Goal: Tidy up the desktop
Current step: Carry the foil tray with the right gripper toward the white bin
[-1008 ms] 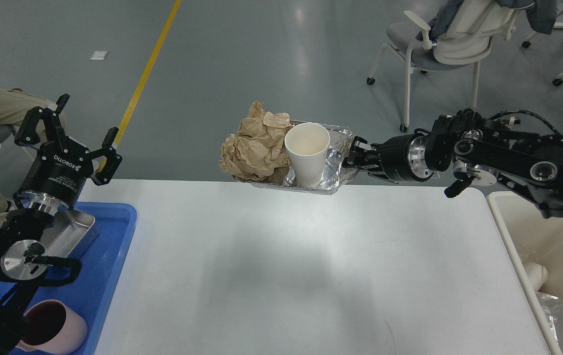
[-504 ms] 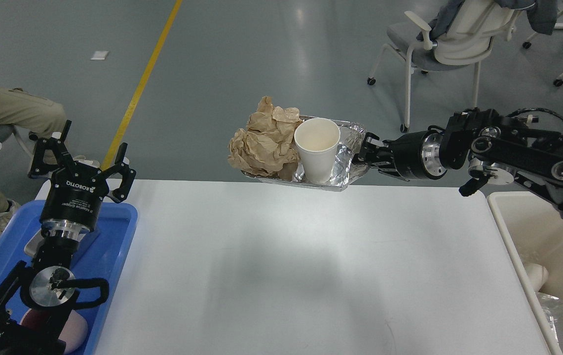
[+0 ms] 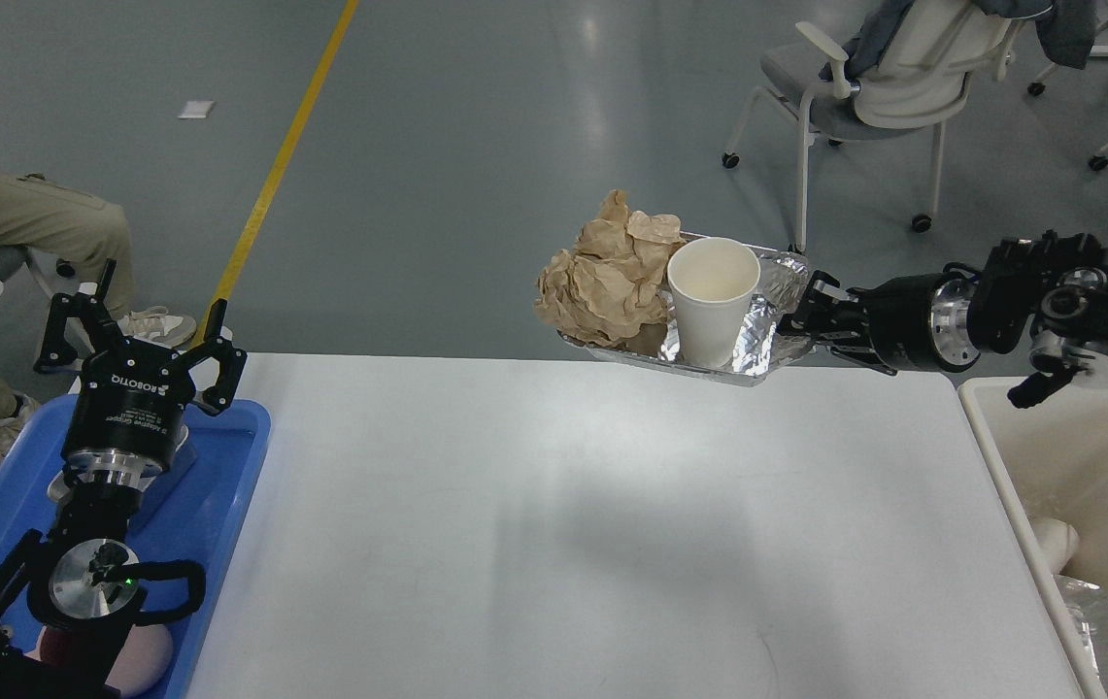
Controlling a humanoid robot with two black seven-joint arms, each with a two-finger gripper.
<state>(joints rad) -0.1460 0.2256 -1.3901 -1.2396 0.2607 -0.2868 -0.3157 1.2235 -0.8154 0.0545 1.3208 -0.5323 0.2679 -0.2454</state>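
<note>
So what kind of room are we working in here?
Probably a lab or open workshop floor, not a home: grey floor with a yellow line, wheeled office chairs, and a plain white desktop.

Cup (image 3: 712, 297) and crumpled paper (image 3: 610, 282) sit in foil tray (image 3: 767, 335), paper left of cup

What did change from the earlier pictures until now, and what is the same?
The right claw carried the foil tray to the right, toward the cream bin; the cup and crumpled paper rode along. The left claw came down a little over the blue tray, open and empty. Same as before: the right grip on the foil tray, the upright cup, the desktop.
</note>
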